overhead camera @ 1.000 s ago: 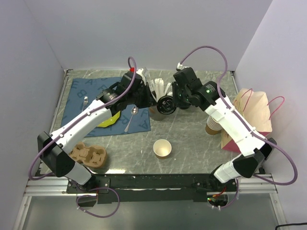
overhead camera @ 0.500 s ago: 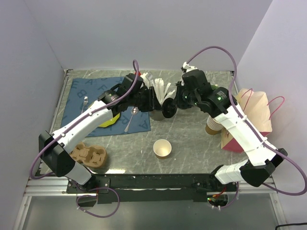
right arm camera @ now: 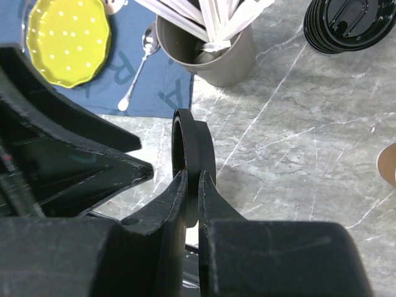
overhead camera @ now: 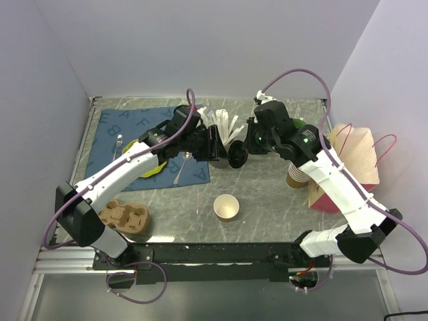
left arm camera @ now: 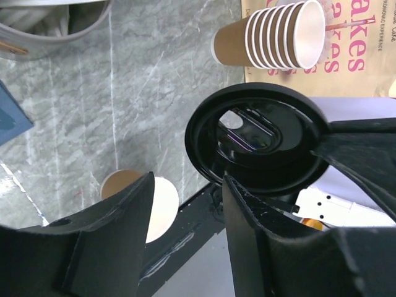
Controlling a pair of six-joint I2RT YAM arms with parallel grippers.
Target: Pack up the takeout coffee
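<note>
Right wrist: right end effector [right arm camera: 193, 180] clamps one black lid [right arm camera: 192, 139] — left end effector [left arm camera: 187, 180] spread.

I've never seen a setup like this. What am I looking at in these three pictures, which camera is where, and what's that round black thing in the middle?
These are two robot arms bolted to the near edge of a marble table. The wide picture looks down from above; the other two come from a camera on each wrist. The right gripper pinches a black lid by its rim, edge-on. The left gripper faces it with its fingers apart, holding nothing. On the table: an open paper cup, a stack of cups, a paper bag, a cardboard cup carrier, spare lids, a grey pot of white sticks, and a blue mat with a yellow plate and spoon.
</note>
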